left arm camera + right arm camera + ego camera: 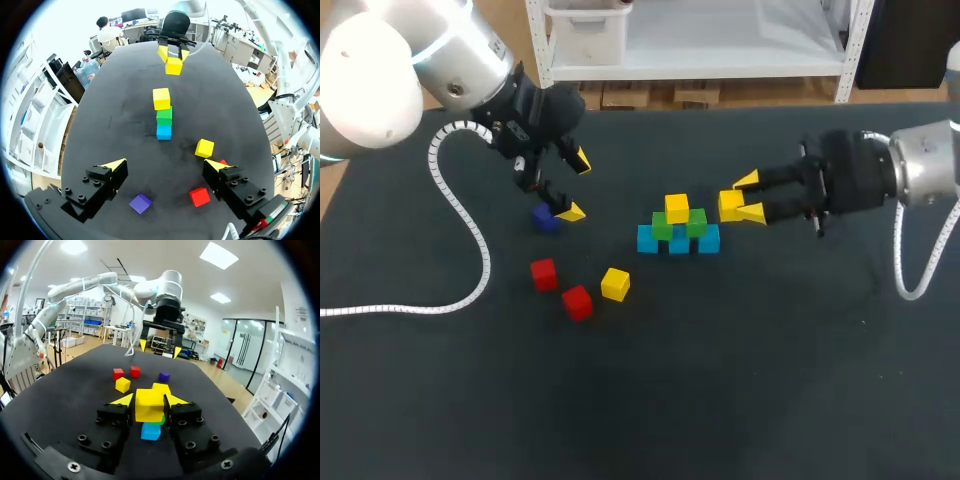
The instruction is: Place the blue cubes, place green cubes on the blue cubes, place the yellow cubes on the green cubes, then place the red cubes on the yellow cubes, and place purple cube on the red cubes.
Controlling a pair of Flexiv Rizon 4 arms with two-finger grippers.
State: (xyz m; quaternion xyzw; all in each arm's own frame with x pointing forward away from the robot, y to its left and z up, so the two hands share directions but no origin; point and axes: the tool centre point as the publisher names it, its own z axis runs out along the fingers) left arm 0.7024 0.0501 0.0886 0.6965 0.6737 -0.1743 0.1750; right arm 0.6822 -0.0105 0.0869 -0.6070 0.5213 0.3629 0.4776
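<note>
A pyramid stands mid-table: blue cubes (678, 242) at the base, green cubes (678, 226) on them, one yellow cube (677, 208) on top. My right gripper (748, 197) hovers just right of it, shut on a second yellow cube (730, 205) (149, 405), which hangs beside the stack. My left gripper (575, 186) (165, 167) stands open over the purple cube (546, 218) (140, 203), holding nothing. Loose on the table lie two red cubes (544, 273) (577, 301) and a third yellow cube (615, 284).
A white coiled cable (460, 250) from my left arm lies across the table's left part. The loose cubes sit left of and in front of the pyramid.
</note>
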